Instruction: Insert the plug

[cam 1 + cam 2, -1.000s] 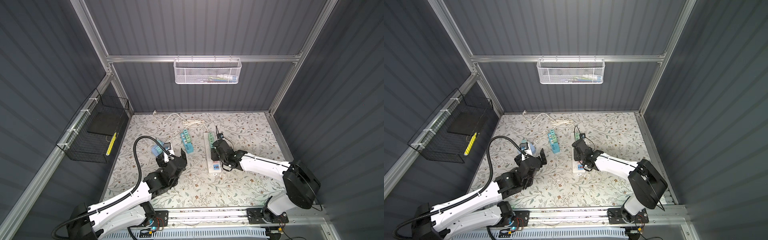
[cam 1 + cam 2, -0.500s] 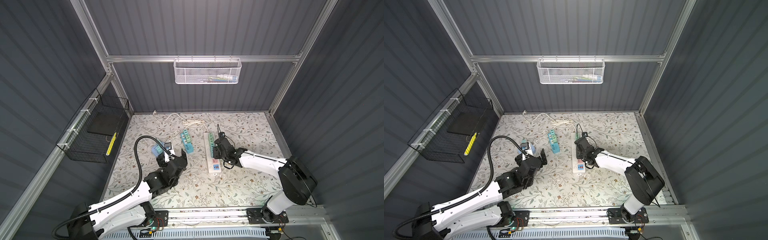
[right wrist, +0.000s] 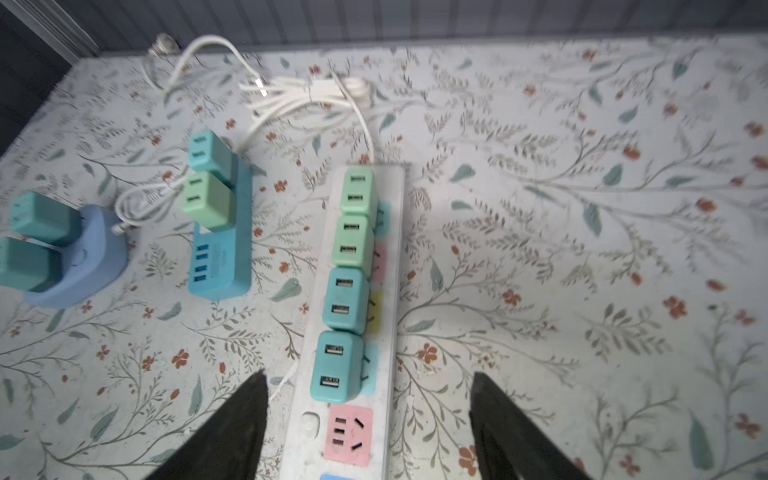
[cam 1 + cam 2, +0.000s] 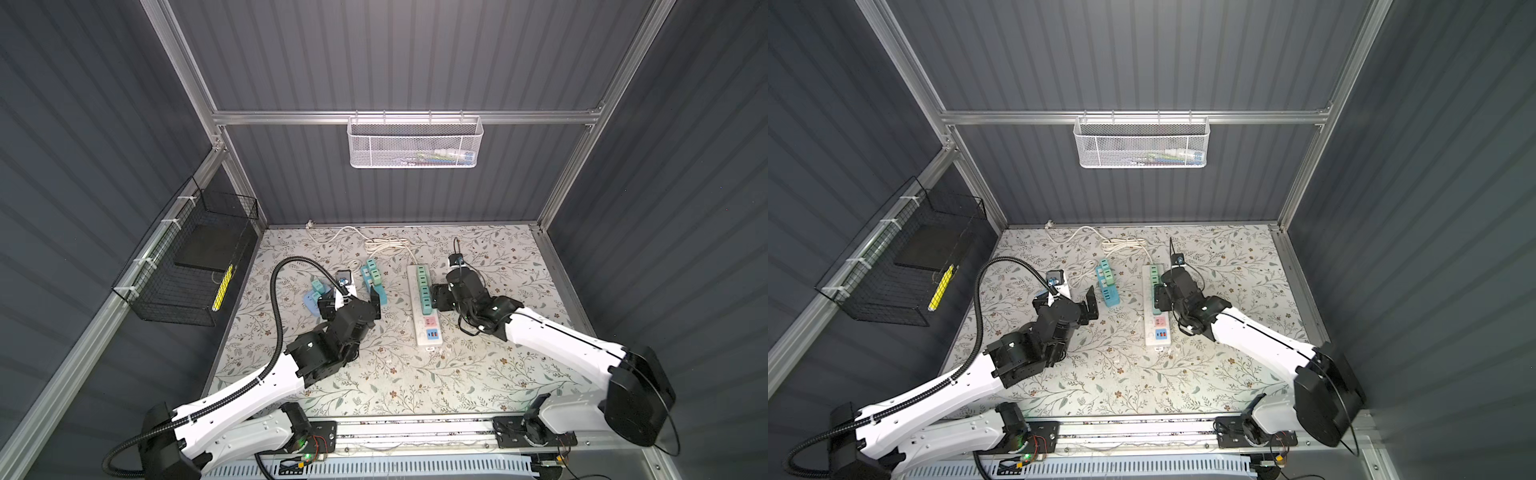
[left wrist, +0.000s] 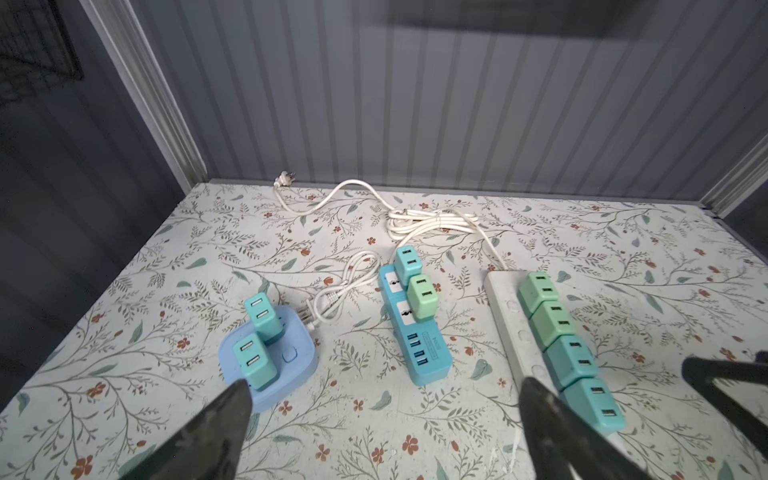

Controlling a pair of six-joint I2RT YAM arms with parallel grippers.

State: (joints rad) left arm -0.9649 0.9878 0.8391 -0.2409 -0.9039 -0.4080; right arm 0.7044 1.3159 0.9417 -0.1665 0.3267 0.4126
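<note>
A white power strip (image 3: 353, 457) lies on the floral mat, shown in both top views (image 4: 428, 328) (image 4: 1156, 328). Several green and teal plugs stand in a row in it. The nearest teal plug (image 3: 334, 368) (image 5: 592, 401) sits in its socket, just beyond a bare pink socket (image 3: 348, 434). My right gripper (image 3: 369, 376) (image 4: 435, 297) (image 4: 1158, 297) is open, its fingers raised above and to the right of the strip, clear of that plug. My left gripper (image 5: 382, 386) (image 4: 351, 301) (image 4: 1065, 301) hangs open and empty over bare mat.
A blue strip (image 5: 419, 345) with two plugs lies left of the white strip, and a round pale-blue hub (image 5: 291, 357) with two more plugs lies further left. White cords (image 5: 419, 220) coil near the back wall. A black wire basket (image 4: 187, 270) hangs on the left wall.
My right gripper's jaws have spread wider, and the gripper has lifted away from the nearest teal plug and drawn back to the right. The left arm has risen slightly.
</note>
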